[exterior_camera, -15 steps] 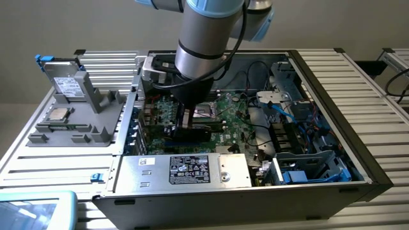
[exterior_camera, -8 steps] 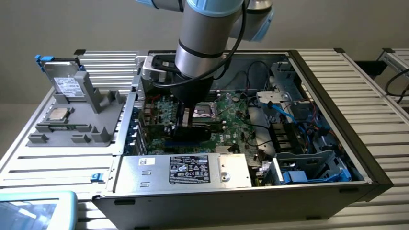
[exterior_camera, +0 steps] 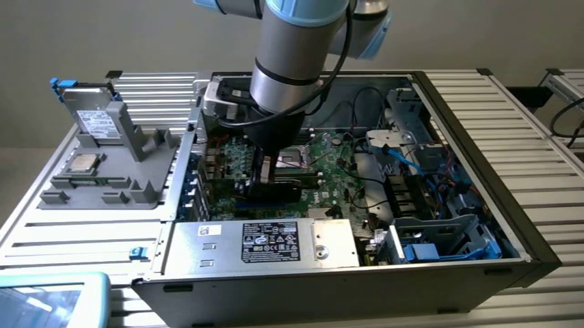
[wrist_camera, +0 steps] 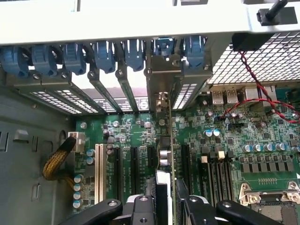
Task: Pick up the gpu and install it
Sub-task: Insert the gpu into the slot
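One end effector (wrist_camera: 166, 211) clamped on one gpu (wrist_camera: 169, 140), edge-on over motherboard (wrist_camera: 136, 126); seven blue slot clips (wrist_camera: 103, 54).

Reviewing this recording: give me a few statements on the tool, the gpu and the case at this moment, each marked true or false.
1. The tool grips the gpu, which stands edge-on over the motherboard. True.
2. The gpu lies in the grey holder beside the case. False: the grey holder carries the silver drive; the gpu is inside the case.
3. The case is closed. False: its side is open and the motherboard is exposed.
4. The gpu's metal bracket sits in the row of blue clips. True.
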Robot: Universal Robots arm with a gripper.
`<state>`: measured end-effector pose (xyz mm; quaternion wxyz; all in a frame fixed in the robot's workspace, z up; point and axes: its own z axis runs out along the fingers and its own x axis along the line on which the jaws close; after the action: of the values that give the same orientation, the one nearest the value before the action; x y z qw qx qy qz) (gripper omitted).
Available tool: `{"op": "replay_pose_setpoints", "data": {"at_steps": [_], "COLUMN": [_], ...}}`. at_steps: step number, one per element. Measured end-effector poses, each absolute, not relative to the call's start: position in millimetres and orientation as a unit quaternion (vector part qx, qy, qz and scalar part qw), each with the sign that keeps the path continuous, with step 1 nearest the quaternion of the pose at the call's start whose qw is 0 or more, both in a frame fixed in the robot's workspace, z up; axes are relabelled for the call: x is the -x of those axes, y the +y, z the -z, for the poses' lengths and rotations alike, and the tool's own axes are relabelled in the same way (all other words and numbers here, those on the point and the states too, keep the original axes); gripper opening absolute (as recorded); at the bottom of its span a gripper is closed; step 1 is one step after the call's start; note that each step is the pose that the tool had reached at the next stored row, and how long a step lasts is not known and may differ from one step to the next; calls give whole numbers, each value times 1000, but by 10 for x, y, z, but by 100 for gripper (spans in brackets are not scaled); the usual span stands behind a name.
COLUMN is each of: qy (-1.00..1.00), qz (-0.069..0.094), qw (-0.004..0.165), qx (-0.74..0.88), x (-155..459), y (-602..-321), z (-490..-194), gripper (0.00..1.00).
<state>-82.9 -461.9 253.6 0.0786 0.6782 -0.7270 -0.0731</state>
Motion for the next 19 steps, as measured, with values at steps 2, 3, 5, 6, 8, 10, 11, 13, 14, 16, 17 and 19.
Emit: {"op": "replay_pose_setpoints", "data": {"at_steps": [2, 3, 5, 6, 8, 10, 11, 13, 14, 16, 17, 19], "qy": [-727, -727, -727, -727, -727, -727, -727, -727, -727, -727, -727, -728], "qz": [73, 73, 73, 73, 73, 74, 74, 75, 75, 76, 76, 77], "qw": [78, 79, 79, 79, 79, 79, 80, 80, 81, 81, 81, 80], "qx": [-678, -678, -678, -678, -678, -678, -678, -678, -678, -677, -677, -676], "x": [830, 830, 829, 829, 825, 809, 800, 781, 774, 772, 772, 774], "y": [-4621, -4621, -4622, -4622, -4622, -4622, -4622, -4622, -4622, -4621, -4621, -4622], "z": [-2530, -2530, -2530, -2530, -2529, -2529, -2531, -2531, -2531, -2531, -2531, -2530], "gripper": [28, 28, 28, 28, 28, 28, 28, 28, 28, 28, 28, 28]}}
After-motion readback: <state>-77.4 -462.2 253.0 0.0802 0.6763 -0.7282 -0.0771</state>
